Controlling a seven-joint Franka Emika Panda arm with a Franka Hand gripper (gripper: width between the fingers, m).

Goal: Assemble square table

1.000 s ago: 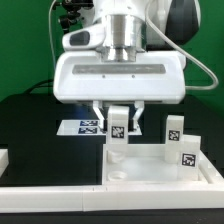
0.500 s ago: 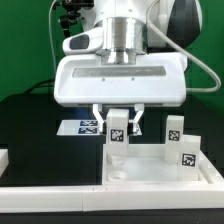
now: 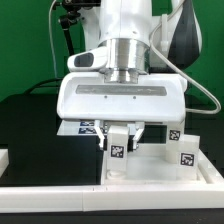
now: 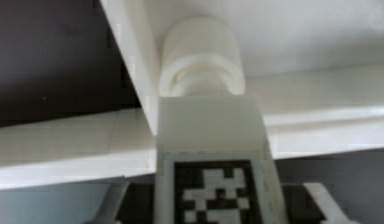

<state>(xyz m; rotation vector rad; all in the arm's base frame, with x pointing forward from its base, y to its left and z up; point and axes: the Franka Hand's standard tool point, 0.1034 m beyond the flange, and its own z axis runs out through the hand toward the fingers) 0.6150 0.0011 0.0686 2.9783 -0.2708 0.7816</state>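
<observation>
My gripper (image 3: 120,140) is shut on a small white tagged leg (image 3: 119,145) and holds it upright over the near left corner of the square tabletop (image 3: 150,170), whose rimmed hollow face is up. In the wrist view the leg (image 4: 210,140) fills the middle, its tag between my fingers (image 4: 136,200), its end at the tabletop's round corner socket. Two more legs (image 3: 186,148) stand at the tabletop's exterior-view right, one behind the other.
The marker board (image 3: 88,127) lies on the black table behind my gripper. A long white bar (image 3: 60,191) runs along the front edge. A small white block (image 3: 3,157) sits at the exterior view's left.
My gripper has come down with the leg, bringing the leg lower toward the tabletop's corner.
</observation>
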